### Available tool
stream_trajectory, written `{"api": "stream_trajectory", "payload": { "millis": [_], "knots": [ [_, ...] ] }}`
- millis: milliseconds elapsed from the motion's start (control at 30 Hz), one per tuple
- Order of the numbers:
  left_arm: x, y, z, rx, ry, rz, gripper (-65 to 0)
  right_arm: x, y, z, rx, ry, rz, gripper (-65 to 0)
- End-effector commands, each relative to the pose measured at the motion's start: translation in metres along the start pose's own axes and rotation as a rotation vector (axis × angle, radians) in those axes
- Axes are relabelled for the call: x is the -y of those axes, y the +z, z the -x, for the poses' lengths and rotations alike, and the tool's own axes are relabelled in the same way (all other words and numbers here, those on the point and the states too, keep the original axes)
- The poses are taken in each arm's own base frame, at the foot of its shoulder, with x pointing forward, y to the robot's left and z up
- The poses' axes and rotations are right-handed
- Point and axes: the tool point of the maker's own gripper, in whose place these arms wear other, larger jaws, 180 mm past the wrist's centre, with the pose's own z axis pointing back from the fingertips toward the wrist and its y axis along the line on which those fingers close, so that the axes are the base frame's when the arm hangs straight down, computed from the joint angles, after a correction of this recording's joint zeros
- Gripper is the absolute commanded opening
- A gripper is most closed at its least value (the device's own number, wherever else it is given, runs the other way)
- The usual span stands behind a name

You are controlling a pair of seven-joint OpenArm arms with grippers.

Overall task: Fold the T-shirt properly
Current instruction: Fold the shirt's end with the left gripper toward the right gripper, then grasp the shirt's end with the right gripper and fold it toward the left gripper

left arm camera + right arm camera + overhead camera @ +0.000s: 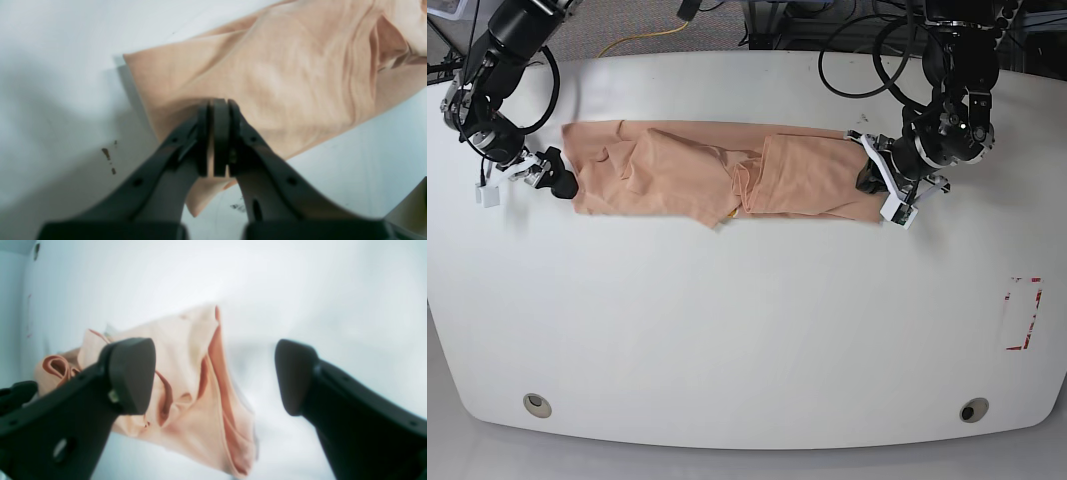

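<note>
T-shirt [717, 172] stretched lengthwise across the table [747, 330], left gripper [218, 110] clenched on its edge, right gripper [215, 373] spread wide.

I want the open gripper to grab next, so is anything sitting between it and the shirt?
Nothing visible. The right gripper hangs open just over the T-shirt end, cloth between its fingers. The left gripper already pinches the other end.
</note>
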Motion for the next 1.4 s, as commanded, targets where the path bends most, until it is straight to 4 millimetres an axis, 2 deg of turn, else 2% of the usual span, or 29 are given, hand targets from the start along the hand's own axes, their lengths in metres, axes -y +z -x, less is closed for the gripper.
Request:
{"api": "stream_trajectory", "payload": {
  "millis": [0,133,300,400,467,567,767,800,900,933,1067,1200,1300,1367],
  "knots": [
    [-0.003,0.000,-0.007,0.029,0.002,0.001,-65.0,0.002,0.002,-0.009,0.027,-0.003,-0.011,-11.3],
    [-0.004,0.000,-0.007,0.027,0.005,0.000,-65.0,0.004,-0.001,0.002,0.004,-0.024,-0.014,-11.3],
    [-0.004,0.000,-0.008,0.030,0.005,-0.001,-65.0,-0.016,-0.021,0.021,-0.050,-0.021,-0.060,-11.4],
    [-0.004,0.000,-0.009,0.033,0.006,0.001,-65.0,-0.026,-0.031,0.031,-0.087,-0.013,-0.085,-15.2],
    [-0.004,0.000,-0.009,0.033,0.006,0.001,-65.0,-0.033,-0.036,0.037,-0.096,-0.015,-0.103,-22.0],
    [-0.004,0.000,-0.009,0.032,0.005,0.000,-65.0,-0.042,-0.038,0.034,-0.085,-0.009,-0.111,-30.4],
    [-0.004,0.000,-0.008,0.031,0.006,0.000,-65.0,-0.055,-0.041,0.026,-0.077,-0.042,-0.096,-40.6],
    [-0.004,0.000,-0.008,0.031,0.006,0.000,-65.0,-0.058,-0.041,0.025,-0.078,-0.033,-0.098,-44.1],
    [-0.004,0.000,-0.009,0.031,0.006,0.000,-65.0,-0.064,-0.039,0.017,-0.062,-0.006,-0.100,-61.8],
    [-0.004,0.000,-0.009,0.032,0.007,0.001,-65.0,-0.065,-0.038,0.016,-0.059,-0.002,-0.100,-65.0],
    [-0.003,-0.001,-0.009,0.032,0.008,0.003,-65.0,-0.069,-0.036,0.011,-0.045,0.021,-0.102,-65.0],
    [-0.003,-0.005,-0.018,0.049,0.009,0.007,-65.0,-0.077,-0.029,0.006,-0.025,0.066,-0.102,-65.0],
    [0.001,-0.017,-0.009,0.025,0.056,0.027,-65.0,-0.089,-0.021,-0.005,0.004,0.127,-0.104,-65.0],
    [-0.002,-0.023,-0.014,0.025,0.067,0.032,-65.0,-0.104,-0.019,-0.009,0.012,0.174,-0.115,-65.0]
  ]
}}
